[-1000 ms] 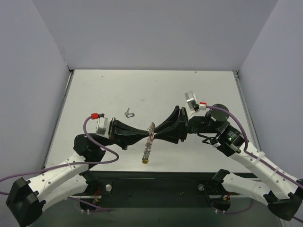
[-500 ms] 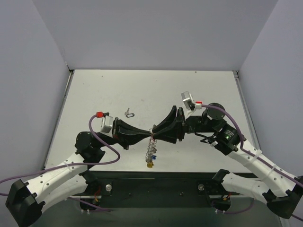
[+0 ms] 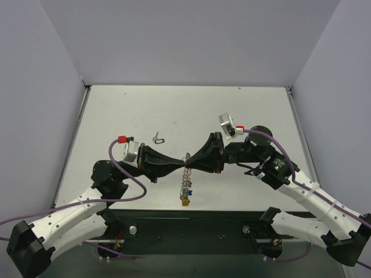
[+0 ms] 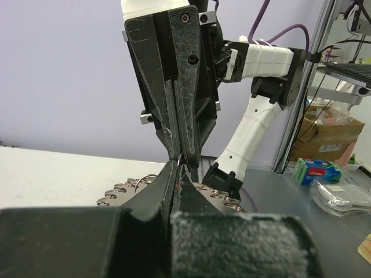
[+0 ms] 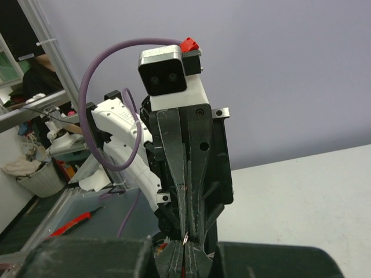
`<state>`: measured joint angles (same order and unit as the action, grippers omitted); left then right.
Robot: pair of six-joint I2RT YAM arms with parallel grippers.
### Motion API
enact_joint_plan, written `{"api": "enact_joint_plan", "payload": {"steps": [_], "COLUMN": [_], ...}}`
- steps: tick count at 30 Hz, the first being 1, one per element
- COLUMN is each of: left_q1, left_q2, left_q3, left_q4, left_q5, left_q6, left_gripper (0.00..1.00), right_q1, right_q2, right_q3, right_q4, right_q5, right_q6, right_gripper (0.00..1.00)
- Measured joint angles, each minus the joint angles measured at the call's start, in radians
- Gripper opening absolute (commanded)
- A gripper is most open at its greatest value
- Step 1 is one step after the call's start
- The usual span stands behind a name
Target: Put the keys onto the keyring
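Note:
The keyring (image 3: 185, 186), a wire ring fringed with small silver pieces and a yellow tag at its low end, hangs between my two grippers above the near middle of the table. My left gripper (image 3: 180, 167) is shut on its wire from the left. My right gripper (image 3: 191, 164) is shut on it from the right, tips almost touching the left ones. In the left wrist view, silver pieces of the keyring (image 4: 123, 189) fan out on both sides of my shut left gripper (image 4: 177, 169). In the right wrist view, a bit of ring wire (image 5: 185, 237) shows at my right gripper (image 5: 185, 245). One loose key (image 3: 157, 139) with a dark head lies on the table.
The white table (image 3: 116, 116) is walled by grey panels at the left, back and right. The loose key lies a hand's width behind my left gripper. Purple cables loop over both wrists.
My right gripper has closed onto the keyring and slid a little to the left. The hanging keyring has swung from a slant to straight down. My left gripper has stayed shut.

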<state>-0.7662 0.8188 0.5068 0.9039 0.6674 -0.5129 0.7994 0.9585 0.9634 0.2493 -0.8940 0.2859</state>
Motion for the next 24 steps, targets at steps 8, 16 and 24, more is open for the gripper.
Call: {"api": "enact_joint_plan", "payload": {"steps": [8,16,24], "left_q1": [0.001,0.004,-0.001], "left_q2": [0.0,-0.018,-0.05], "left_q3": [0.002,0.104,0.149], "left_q4": [-0.01,-0.25,-0.31], "left_q5": [0.0,0.027,0.017], "left_q6": [-0.003,0.069,0.103], "left_gripper": [0.0,0.45,0.62], "right_q1": [0.001,0.0,0.007], "right_q2": [0.004,-0.006,-0.04], "right_q3": [0.006,0.007,-0.103], "right_q4": [-0.008,-0.024,0.055], "right_q5": [-0.001,0.016,0.034], "right_q6": [-0.016,-0.046,-0.056], "right_gripper": [0.0,0.0,0.0]}}
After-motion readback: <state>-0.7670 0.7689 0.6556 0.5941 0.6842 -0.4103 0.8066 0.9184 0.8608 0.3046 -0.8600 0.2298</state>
